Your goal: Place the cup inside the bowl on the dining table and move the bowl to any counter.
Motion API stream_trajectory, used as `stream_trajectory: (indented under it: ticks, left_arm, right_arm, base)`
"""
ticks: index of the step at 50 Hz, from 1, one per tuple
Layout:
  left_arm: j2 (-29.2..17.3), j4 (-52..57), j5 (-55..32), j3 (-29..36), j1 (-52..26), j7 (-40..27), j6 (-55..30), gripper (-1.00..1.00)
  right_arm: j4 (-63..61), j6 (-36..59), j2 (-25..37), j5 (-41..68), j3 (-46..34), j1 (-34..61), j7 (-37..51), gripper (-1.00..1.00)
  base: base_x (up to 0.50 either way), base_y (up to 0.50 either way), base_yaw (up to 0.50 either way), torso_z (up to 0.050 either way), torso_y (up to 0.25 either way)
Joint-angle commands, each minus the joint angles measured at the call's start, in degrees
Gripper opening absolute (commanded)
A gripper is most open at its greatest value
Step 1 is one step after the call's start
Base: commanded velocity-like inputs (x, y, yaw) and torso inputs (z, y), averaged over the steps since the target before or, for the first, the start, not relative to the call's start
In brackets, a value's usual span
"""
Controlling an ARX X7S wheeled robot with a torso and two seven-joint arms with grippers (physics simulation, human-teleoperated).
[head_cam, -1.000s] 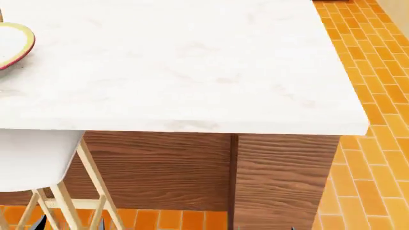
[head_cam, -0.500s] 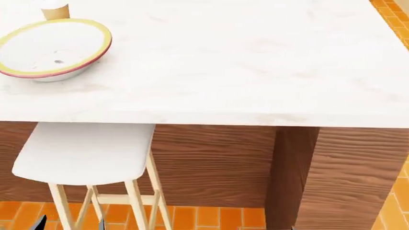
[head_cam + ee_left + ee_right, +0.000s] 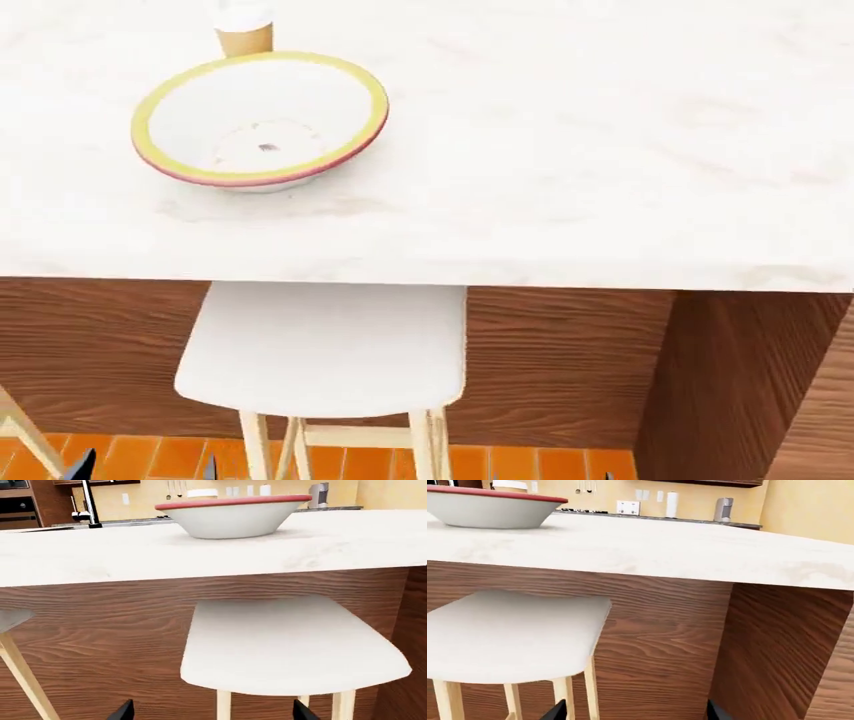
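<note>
Nearest, both grippers' dark jaw tips sit low at the frame edges, each pair spread and holding nothing. A white stool [image 3: 324, 348] is tucked under the desk [image 3: 601, 150]. On its marbled top the bowl [image 3: 260, 120] stands empty, the cup [image 3: 244, 30] just behind it. Beyond lies a dark counter [image 3: 654, 517].

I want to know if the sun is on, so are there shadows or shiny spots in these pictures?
Head view: a soft grey shadow lies on the dining table under the bowl, no glare. Left wrist view: the stool seat looks smooth and evenly lit. Right wrist view: sharp wood grain, nothing blurry.
</note>
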Motion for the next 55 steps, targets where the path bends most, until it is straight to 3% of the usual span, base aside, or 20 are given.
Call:
stream_trajectory:
  ticks: [1, 15, 29, 33, 55]
  left_arm:
    - [-0.3, 0.0, -0.2, 0.3, 0.0, -0.3, 0.1, 1.00]
    - [-0.8, 0.4, -0.7, 0.6, 0.1, -0.7, -0.7, 1.00]
    - [-0.8, 0.8, -1.4, 0.1, 0.3, -1.7, 0.2, 1.00]
    - [-1.4, 0.9, 2.0, 1.2, 0.0, -3.4, 0.7, 1.00]
    - [-2.0, 1.4, 0.5, 1.5, 0.6, -2.9, 3.4, 1.00]
  right_arm:
    - [0.1, -0.3, 0.3, 0.1, -0.3, 0.1, 0.3, 1.00]
    - [-0.4, -2.3, 0.5, 0.9, 0.0, -0.4, 0.8, 1.00]
    - [-0.5, -3.0, 0.9, 1.1, -0.6, -0.5, 0.8, 1.00]
    - [-0.9, -2.7, 1.3, -0.4, -1.2, -0.4, 1.5, 1.00]
    - [-0.2, -3.3, 1.5, 0.7, -1.8, -0.1, 1.5, 1.00]
  base:
    - [0.23, 0.50, 0.00, 0.000, 0.000]
    - [0.23, 0.50, 0.00, 0.000, 0.000]
    - [0.00, 0.00, 0.00, 0.000, 0.000]
    - [0.00, 0.00, 0.00, 0.004, 0.000]
    - [0.00, 0.00, 0.00, 0.050, 0.000]
